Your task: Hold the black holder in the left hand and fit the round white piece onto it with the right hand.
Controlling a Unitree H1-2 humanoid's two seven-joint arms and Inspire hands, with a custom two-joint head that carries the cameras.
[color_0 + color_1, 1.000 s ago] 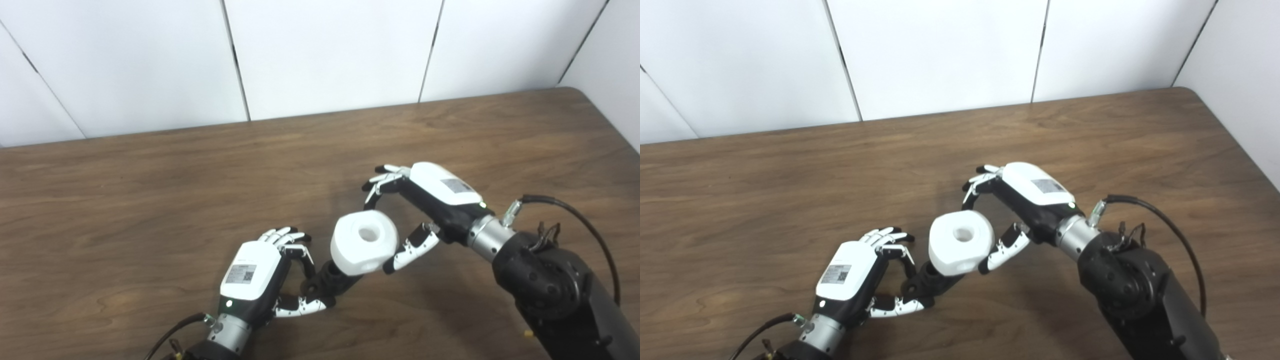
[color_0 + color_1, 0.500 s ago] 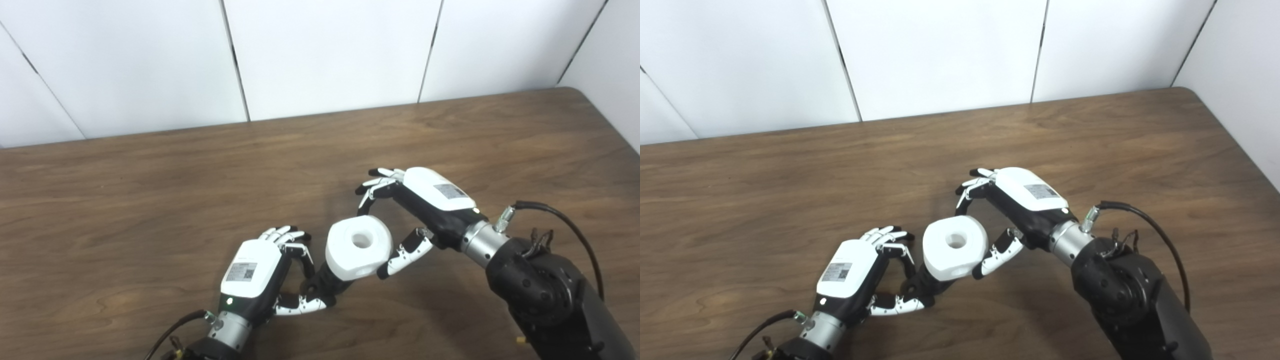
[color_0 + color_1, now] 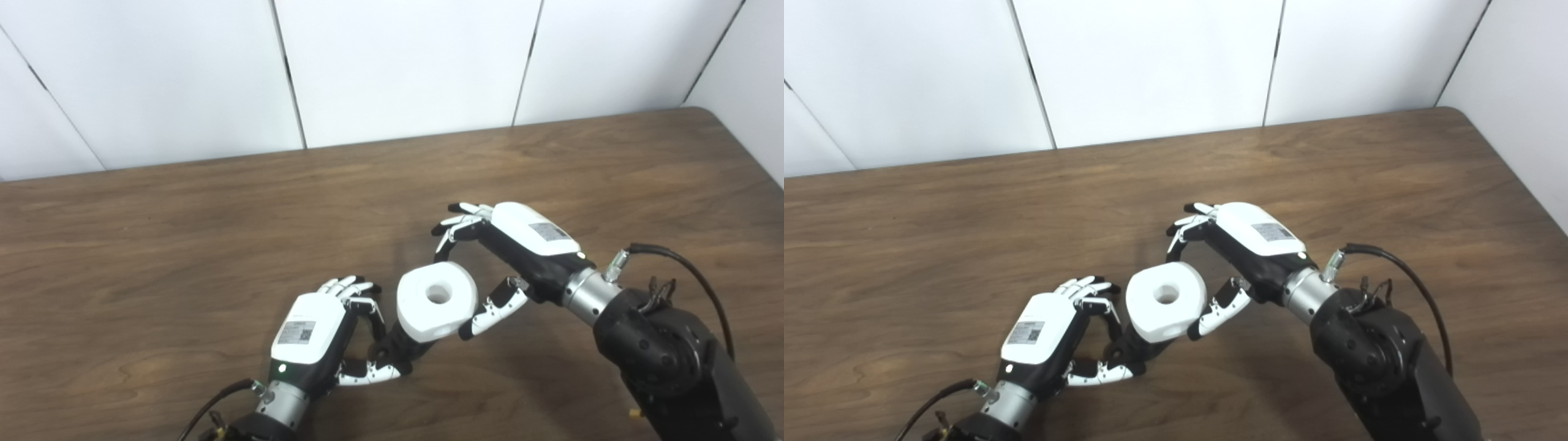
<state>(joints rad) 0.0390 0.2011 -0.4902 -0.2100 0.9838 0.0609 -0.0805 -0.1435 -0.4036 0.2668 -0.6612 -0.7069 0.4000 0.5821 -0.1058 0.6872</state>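
Above the brown wooden table (image 3: pixel 184 233), a black cylindrical holder (image 3: pixel 397 349) is pinched by the left hand (image 3: pixel 318 334). The round white plastic piece (image 3: pixel 436 300), positioned over its upper end, is gripped between thumb and fingers of the right hand (image 3: pixel 517 245).

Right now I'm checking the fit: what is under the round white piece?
The black holder, held by the left hand, pokes out beneath the round white piece. Its tip is covered, so seating cannot be seen.
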